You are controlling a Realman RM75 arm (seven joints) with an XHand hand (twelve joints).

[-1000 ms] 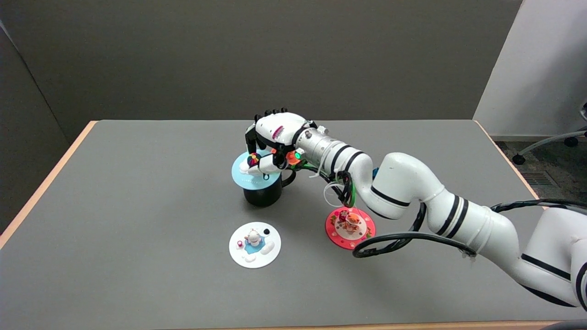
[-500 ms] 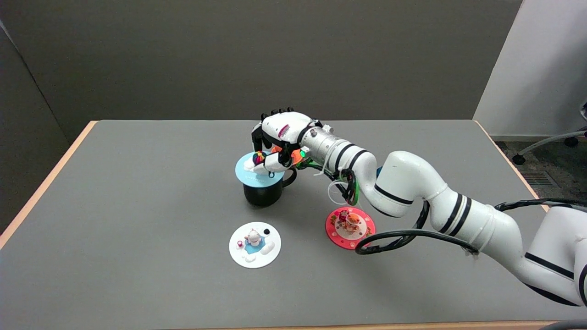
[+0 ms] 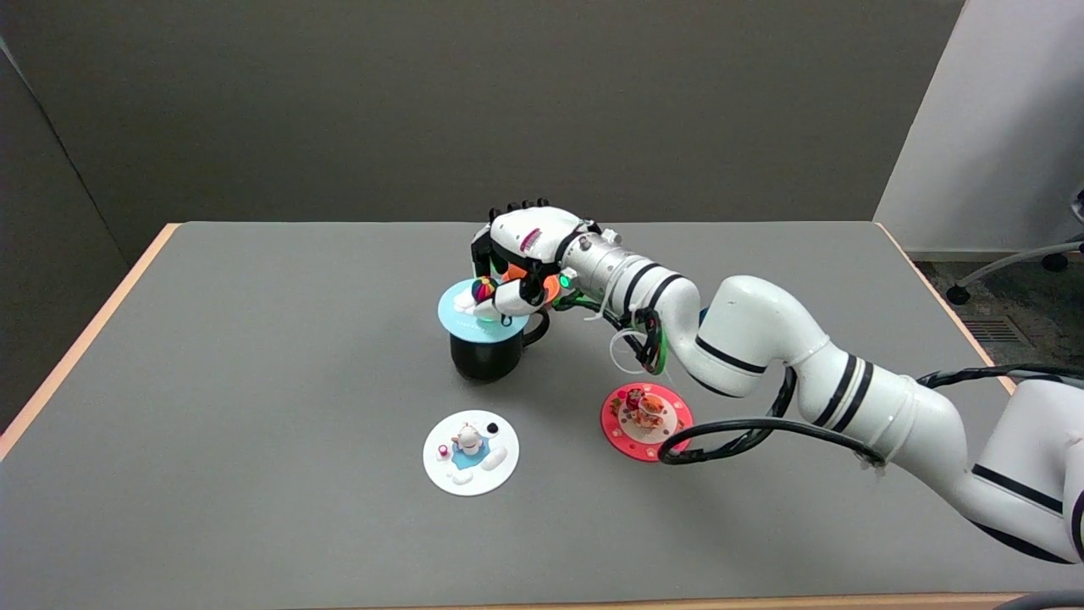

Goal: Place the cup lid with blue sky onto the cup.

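Blue lid [image 3: 474, 320]: sits on top of the cup, covering its mouth; it looks roughly centred, perhaps a little tilted, so the placing seems all but done.
Lid's figure [image 3: 483, 291]: a small coloured knob with white clouds at the lid's far side, the natural place to pinch, since a flat disc gives little else to take hold of.
Right hand [image 3: 518, 263]: directly over the cup's far right side, palm down, fingers curled around the figure; it appears to be pinching it, though whether the grip has already slackened I cannot tell.
Cup [image 3: 486, 356]: black, upright, its handle pointing right under the wrist; this is the landmark.
White lid [image 3: 471, 452]: flat on the table, in front of the cup, well apart.
Red lid [image 3: 646, 420]: flat, to the cup's front right, partly under the arm's black cable [image 3: 728, 436].
Next, by my judgement: let go and lift straight up, so the lid is not dragged off.
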